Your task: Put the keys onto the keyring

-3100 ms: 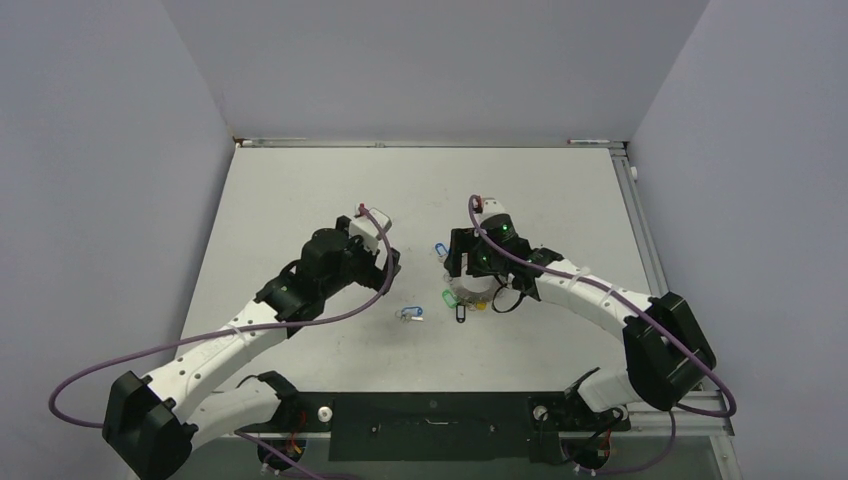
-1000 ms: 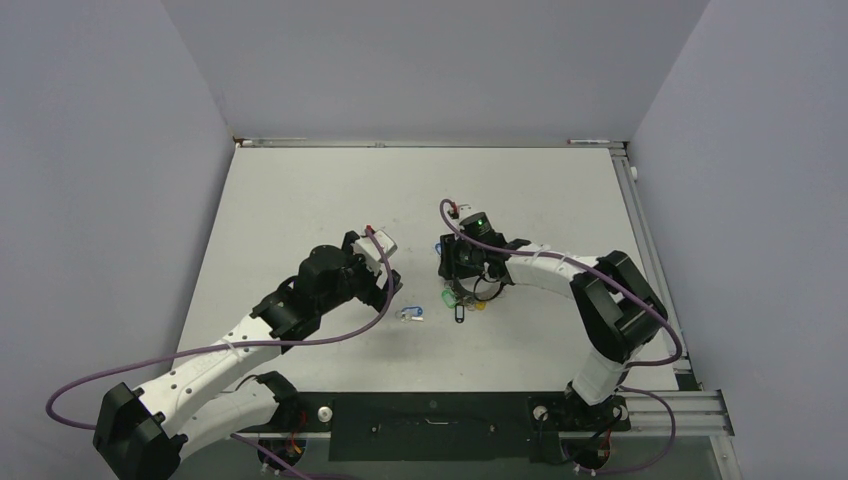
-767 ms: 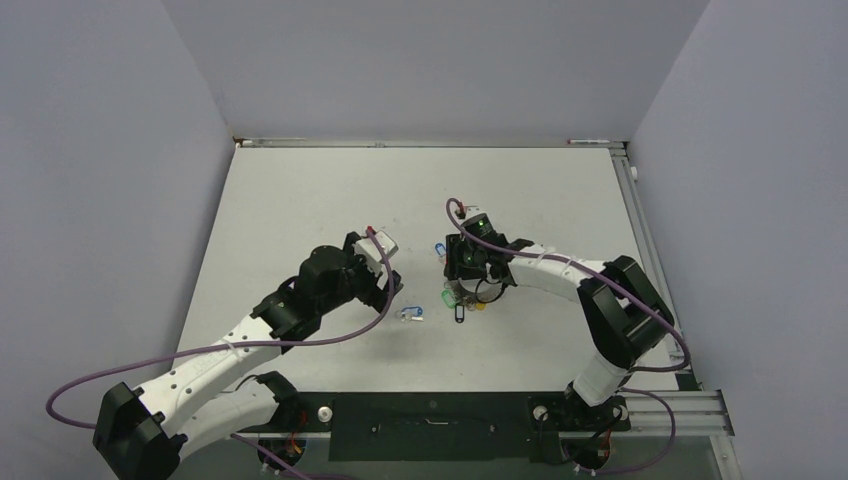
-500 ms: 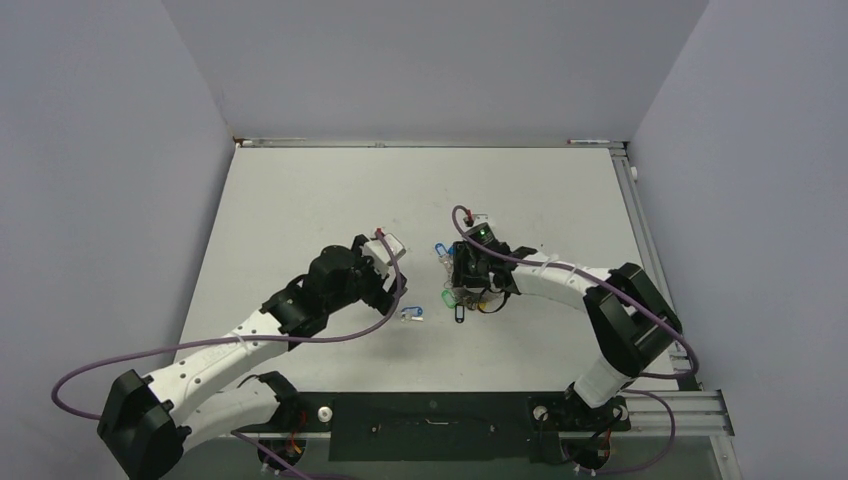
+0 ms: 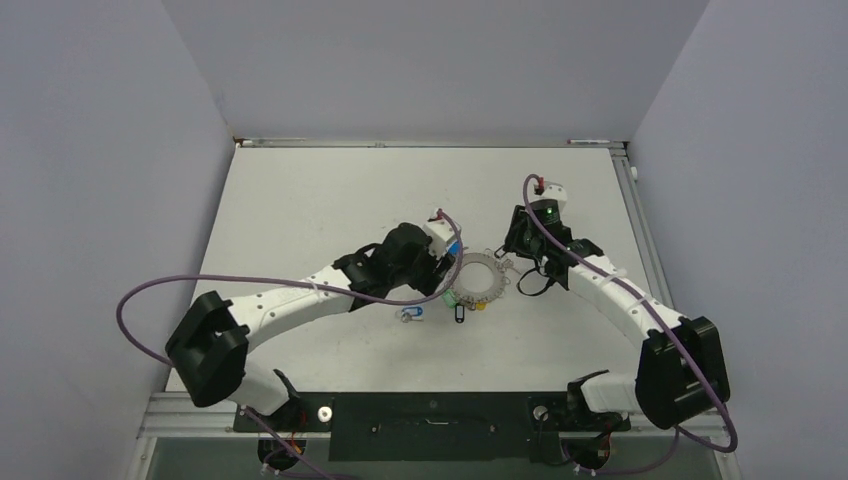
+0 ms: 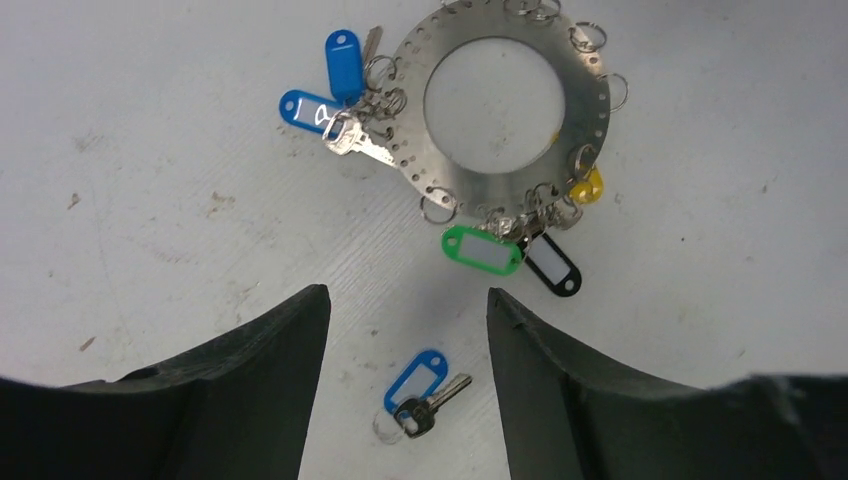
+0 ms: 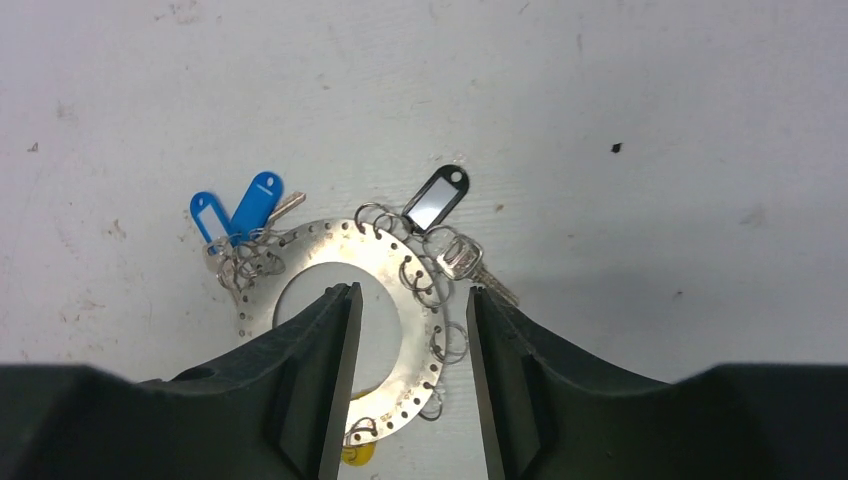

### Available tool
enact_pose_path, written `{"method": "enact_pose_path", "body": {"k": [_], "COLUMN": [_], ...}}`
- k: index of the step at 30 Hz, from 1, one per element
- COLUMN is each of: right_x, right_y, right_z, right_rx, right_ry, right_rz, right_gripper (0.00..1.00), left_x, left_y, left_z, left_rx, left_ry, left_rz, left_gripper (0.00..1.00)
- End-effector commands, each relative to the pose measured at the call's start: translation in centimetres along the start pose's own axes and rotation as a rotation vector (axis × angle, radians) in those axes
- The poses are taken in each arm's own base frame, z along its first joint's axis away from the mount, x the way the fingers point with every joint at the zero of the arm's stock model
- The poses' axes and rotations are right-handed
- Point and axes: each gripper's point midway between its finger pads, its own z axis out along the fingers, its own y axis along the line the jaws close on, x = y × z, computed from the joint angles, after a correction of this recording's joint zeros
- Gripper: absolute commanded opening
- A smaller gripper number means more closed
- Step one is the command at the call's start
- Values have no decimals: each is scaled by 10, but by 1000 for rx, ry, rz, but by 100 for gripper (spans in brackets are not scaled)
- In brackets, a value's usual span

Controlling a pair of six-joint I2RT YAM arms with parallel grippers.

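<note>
The keyring (image 6: pixel 405 122), a wide flat grey metal ring pierced with small holes, lies flat mid-surface. Small silver keys (image 6: pixel 355 145) hang round its rim: two blue tags (image 6: pixel 345 65) at its far left, a green tag (image 6: pixel 482 250), black tag (image 6: pixel 553 265) and yellow tag (image 6: pixel 587 187) along its near edge. The loose blue-tagged key (image 6: pixel 418 385) lies apart, near-left of it.

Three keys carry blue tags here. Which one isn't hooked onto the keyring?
The blue-tagged key lying alone on the table, nearest the left hand and apart from the keyring. The other two blue tags hang together from its rim.
</note>
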Motion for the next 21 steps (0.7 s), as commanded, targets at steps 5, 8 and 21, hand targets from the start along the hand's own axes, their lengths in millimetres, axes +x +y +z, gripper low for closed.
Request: {"method": "enact_pose_path", "body": {"k": [5,8,21], "right_x": [-10,-9,0], "right_y": [-28,-31,-32], "right_z": [-29,-34,-42], "right_rx": [12,4,-26], "right_ry": [-42,-46,-32], "right_rz": [11,21,31], "right_gripper": [45,45,45], "left_x": [-4,-1,16], "left_y": [-30,-35,-48], "left_z": [45,57,95], "left_rx": [19,29,51], "left_ry": [145,185,251], "left_rz": [-16,-8,22], "left_gripper": [46,42,30]}}
